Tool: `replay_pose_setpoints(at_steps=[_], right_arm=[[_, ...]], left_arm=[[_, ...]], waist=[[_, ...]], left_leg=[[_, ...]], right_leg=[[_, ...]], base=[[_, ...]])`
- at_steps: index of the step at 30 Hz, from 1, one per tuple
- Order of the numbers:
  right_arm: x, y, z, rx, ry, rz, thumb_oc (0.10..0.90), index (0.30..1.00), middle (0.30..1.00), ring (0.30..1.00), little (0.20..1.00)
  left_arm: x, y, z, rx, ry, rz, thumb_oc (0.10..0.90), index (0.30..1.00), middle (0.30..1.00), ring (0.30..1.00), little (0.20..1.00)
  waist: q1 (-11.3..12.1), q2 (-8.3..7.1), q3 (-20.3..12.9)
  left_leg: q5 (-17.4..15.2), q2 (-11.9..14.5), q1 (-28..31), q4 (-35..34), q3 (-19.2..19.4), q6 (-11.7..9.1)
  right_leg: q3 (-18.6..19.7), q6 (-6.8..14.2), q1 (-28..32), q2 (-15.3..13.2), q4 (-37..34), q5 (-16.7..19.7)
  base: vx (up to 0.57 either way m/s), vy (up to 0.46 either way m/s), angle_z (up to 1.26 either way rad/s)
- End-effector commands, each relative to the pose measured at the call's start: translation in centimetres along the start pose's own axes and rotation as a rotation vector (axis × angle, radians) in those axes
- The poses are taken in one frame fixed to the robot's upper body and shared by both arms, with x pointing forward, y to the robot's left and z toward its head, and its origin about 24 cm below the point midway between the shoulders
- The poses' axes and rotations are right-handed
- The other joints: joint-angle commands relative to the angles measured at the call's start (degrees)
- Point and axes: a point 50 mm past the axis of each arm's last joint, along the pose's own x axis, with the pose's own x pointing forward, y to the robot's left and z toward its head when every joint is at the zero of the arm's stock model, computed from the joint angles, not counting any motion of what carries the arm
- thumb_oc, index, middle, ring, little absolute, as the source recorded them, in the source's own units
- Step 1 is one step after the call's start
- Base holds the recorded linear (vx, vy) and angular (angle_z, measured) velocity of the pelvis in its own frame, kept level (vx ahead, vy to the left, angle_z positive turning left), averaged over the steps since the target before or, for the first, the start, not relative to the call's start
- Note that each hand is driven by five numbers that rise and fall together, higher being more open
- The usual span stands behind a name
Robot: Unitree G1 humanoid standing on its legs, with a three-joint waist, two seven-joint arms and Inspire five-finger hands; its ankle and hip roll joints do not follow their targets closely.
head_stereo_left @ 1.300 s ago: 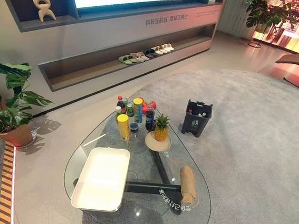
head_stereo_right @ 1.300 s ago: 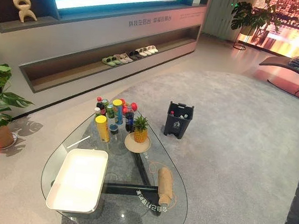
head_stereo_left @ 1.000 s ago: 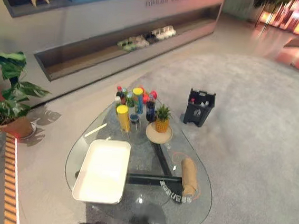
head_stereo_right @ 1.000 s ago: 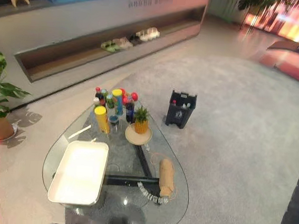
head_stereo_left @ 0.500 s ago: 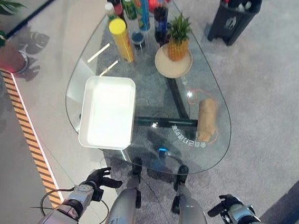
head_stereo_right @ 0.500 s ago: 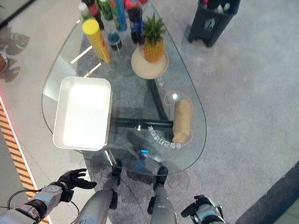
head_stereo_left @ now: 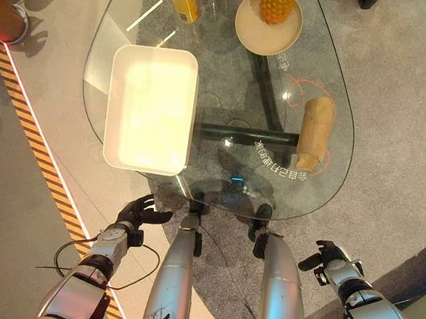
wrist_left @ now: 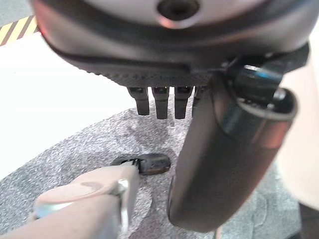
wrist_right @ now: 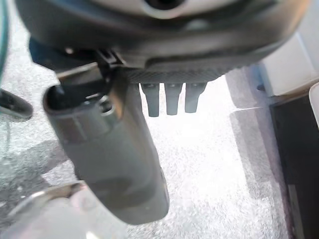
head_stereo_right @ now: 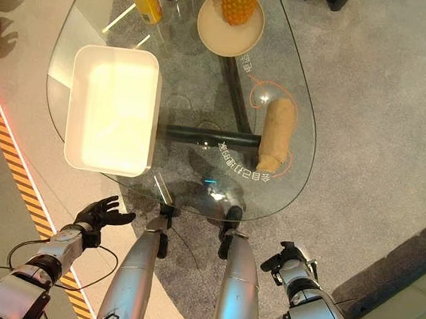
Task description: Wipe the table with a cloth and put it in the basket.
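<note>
Glass teardrop counter [head_stereo_left: 229,74], rolled tan cloth [head_stereo_left: 315,132] on its right: I'd bring the right hand [head_stereo_left: 328,259], fingers loose and empty like the left hand [head_stereo_left: 144,212], over its middle.

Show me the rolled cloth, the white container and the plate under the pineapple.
rolled cloth [head_stereo_left: 315,132], left eye view, middle of the roll.
white container [head_stereo_left: 151,110], left eye view, its bare floor.
plate [head_stereo_left: 267,41], left eye view, bare surface near its rim.

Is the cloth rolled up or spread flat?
Rolled up: the cloth lies as a tan tube on the glass table, untouched.
</note>
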Motion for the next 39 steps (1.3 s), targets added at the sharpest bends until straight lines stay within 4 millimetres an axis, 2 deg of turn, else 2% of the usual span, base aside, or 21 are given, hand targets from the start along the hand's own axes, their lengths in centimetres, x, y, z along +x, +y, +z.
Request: replay_pose_setpoints(at_steps=[1, 19, 26, 33, 34, 36, 37, 39], right_arm=[[0.0, -1.0, -4.6, -0.053, 0.106, -0.059, 0.8, 0.9, 0.9, 0.9, 0.9], [-0.1, -1.2, -5.6, -0.042, 0.104, -0.097, 0.8, 0.9, 0.9, 0.9, 0.9], [0.0, -2.2, -5.2, 0.084, 0.085, -0.181, 0.8, 0.9, 0.9, 0.9, 0.9], [-0.1, -6.9, -4.4, 0.426, 0.014, -0.422, 0.8, 0.9, 0.9, 0.9, 0.9], [-0.3, -8.8, -3.5, 0.513, -0.031, -0.502, 0.8, 0.9, 0.9, 0.9, 0.9], [-0.5, -9.5, -3.1, 0.556, -0.054, -0.533, 0.8, 0.9, 0.9, 0.9, 0.9], [-0.9, -11.6, -1.6, 0.652, -0.126, -0.596, 0.8, 0.9, 0.9, 0.9, 0.9], [-1.2, -12.8, -0.5, 0.71, -0.177, -0.633, 0.8, 0.9, 0.9, 0.9, 0.9]], left_arm=[[-0.8, 1.8, -2.5, -0.056, 0.045, 0.068, 0.8, 0.9, 0.9, 0.9, 0.9], [-1.1, 2.2, -3.3, -0.093, 0.045, 0.1, 0.8, 0.9, 0.9, 0.9, 0.9], [-1.1, 2.3, -3.2, -0.085, 0.044, 0.092, 0.8, 0.9, 0.9, 0.9, 0.9], [-1.3, 2.6, -3.9, -0.082, 0.06, 0.096, 0.8, 0.9, 0.9, 0.9, 0.9], [-1.4, 2.7, -4.0, -0.079, 0.063, 0.099, 0.8, 0.9, 0.9, 0.9, 0.9], [-1.4, 2.8, -4.0, -0.078, 0.063, 0.098, 0.8, 0.9, 0.9, 0.9, 0.9], [-1.4, 2.8, -4.0, -0.077, 0.062, 0.102, 0.8, 0.9, 0.9, 0.9, 0.9], [-1.4, 2.9, -3.9, -0.076, 0.062, 0.103, 0.8, 0.9, 0.9, 0.9, 0.9]], waist=[[0.0, -0.41, -0.91], [-0.08, -0.08, -0.91], [-0.17, -0.11, -0.91], [-0.12, -0.18, -0.91], [-0.02, -0.32, -0.91], [0.06, -0.37, -0.91], [0.24, -0.62, -0.91], [0.31, -0.71, -0.91]], left_leg=[[-6.95, -1.02, -3.72, 11.49, 0.62, 2.59], [-7.14, -1.28, -5.25, 12.75, 0.6, 2.08], [-7.78, -1.36, -6.04, 14.29, 0.38, 2.16], [-8.37, -1.25, -5.48, 15.27, 0.11, 2.32], [-8.6, -1.09, -5.42, 15.55, 0.04, 2.44], [-8.69, -1.05, -5.38, 15.62, 0.01, 2.49], [-8.87, -0.93, -5.29, 15.84, -0.12, 2.6], [-8.98, -0.9, -5.31, 15.96, -0.21, 2.68]], right_leg=[[4.69, 1.24, -1.51, 1.33, -1.25, 3.86], [4.04, 0.55, -2.48, 1.06, -0.93, 3.69], [4.21, 0.25, -3.05, 1.22, 0.31, 3.32], [4.29, 0.49, -2.24, 1.08, 0.5, 3.67], [4.36, 0.58, -2.17, 1.04, 0.47, 3.83], [4.35, 0.61, -2.13, 1.03, 0.45, 3.88], [4.26, 0.65, -2.09, 0.95, 0.59, 4.1], [4.25, 0.66, -2.17, 0.9, 0.73, 4.15]], base=[[0.04, -0.022, -0.02], [0.01, -0.002, 0.01], [0.01, -0.004, 0.01], [0.03, -0.003, -0.01], [0.0, 0.0, 0.0], [0.0, 0.0, 0.0], [0.03, -0.026, -0.01], [0.0, 0.0, 0.0]])
